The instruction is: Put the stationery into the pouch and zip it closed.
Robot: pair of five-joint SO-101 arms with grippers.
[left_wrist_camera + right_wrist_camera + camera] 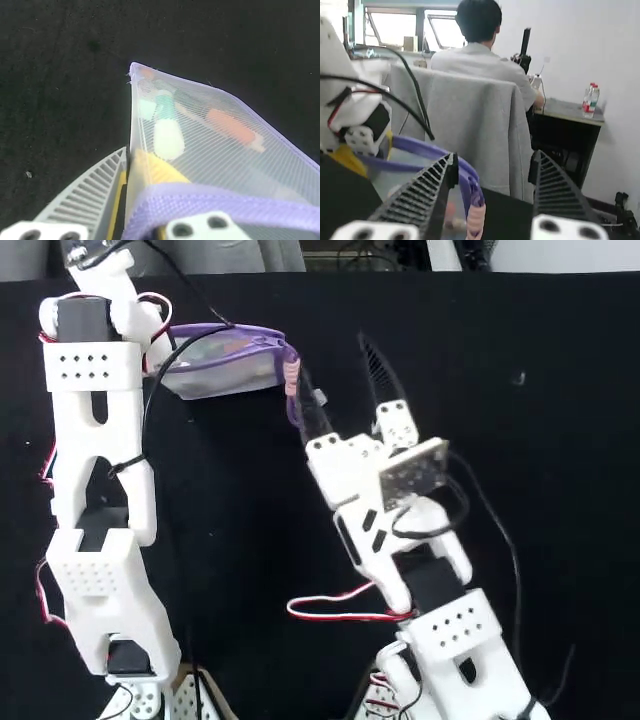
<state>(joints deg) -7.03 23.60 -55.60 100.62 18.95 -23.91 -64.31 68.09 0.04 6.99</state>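
While the pouch hangs held, the zip pull waits beside the open right pincer.
High view: left gripper [160, 340] clamps the clear mesh pouch with purple zip band [225, 360] at upper left; right gripper [345, 390] gapes by the pink zip pull [291, 375]. Left wrist view: coloured stationery [167, 135] lies inside. Right wrist view: centre the pull, at bottom middle, between the black ribbed fingers [420, 195], pinch, then draw straight along the band.

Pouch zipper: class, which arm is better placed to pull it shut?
Right. The right gripper, open, is at the pink zipper pull; the left gripper is clamped on the pouch.
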